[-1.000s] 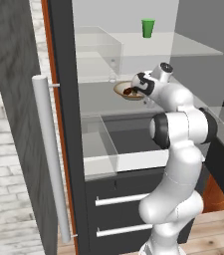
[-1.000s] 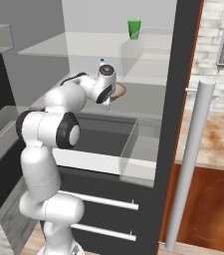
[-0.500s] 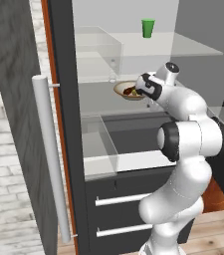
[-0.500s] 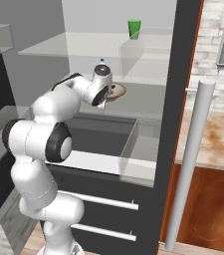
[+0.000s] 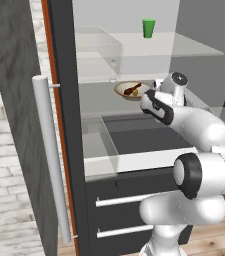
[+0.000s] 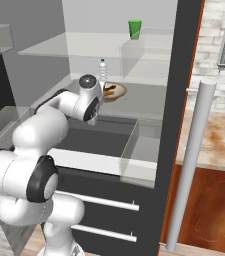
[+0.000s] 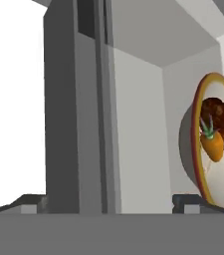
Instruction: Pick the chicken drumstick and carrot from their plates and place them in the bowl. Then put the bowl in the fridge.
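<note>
Fingertips (image 7: 187, 201) of my gripper (image 7: 108, 203) stand wide apart, clamped on nothing, mostly cut off low in the hand view. Beyond, the bowl (image 5: 132, 91) sits on the fridge (image 6: 181, 90) shelf holding the carrot (image 7: 214, 145) and chicken drumstick (image 7: 220, 115), its right edge cropped. My hand has drawn back from its rim.

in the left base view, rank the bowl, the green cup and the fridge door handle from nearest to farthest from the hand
1. The bowl, on the fridge's middle glass shelf, just left of the open hand, holding the carrot and drumstick.
2. The green cup, on the top shelf, well above the hand.
3. The fridge door handle, the long silver bar on the open door, far left.
</note>
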Motion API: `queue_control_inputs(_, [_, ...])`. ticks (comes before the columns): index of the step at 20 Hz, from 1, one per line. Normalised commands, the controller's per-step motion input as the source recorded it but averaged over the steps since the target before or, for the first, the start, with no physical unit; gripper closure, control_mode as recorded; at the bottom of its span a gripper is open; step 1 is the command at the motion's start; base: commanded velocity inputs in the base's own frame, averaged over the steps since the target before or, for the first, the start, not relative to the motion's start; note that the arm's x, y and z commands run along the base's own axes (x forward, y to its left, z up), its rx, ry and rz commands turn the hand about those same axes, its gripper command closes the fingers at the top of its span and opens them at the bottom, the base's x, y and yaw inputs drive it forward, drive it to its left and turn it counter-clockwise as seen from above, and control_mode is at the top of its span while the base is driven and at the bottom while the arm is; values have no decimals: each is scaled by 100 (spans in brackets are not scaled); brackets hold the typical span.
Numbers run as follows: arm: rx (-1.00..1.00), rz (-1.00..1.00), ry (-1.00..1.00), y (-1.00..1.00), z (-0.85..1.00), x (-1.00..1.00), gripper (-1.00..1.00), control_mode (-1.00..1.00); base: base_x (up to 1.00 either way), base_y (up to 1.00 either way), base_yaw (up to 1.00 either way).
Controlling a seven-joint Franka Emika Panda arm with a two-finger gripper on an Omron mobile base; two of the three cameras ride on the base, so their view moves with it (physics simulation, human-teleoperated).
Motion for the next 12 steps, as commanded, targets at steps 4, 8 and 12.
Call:
queue_control_inputs(4, [0,-5,-2,3,10,-83,-100,-100,0,0,0])
queue_control_inputs(8, [0,-2,0,2,12,-83,-100,-100,0,0,0])
queue_control_inputs(12, [0,0,0,3,12,-83,-100,-100,0,0,0])
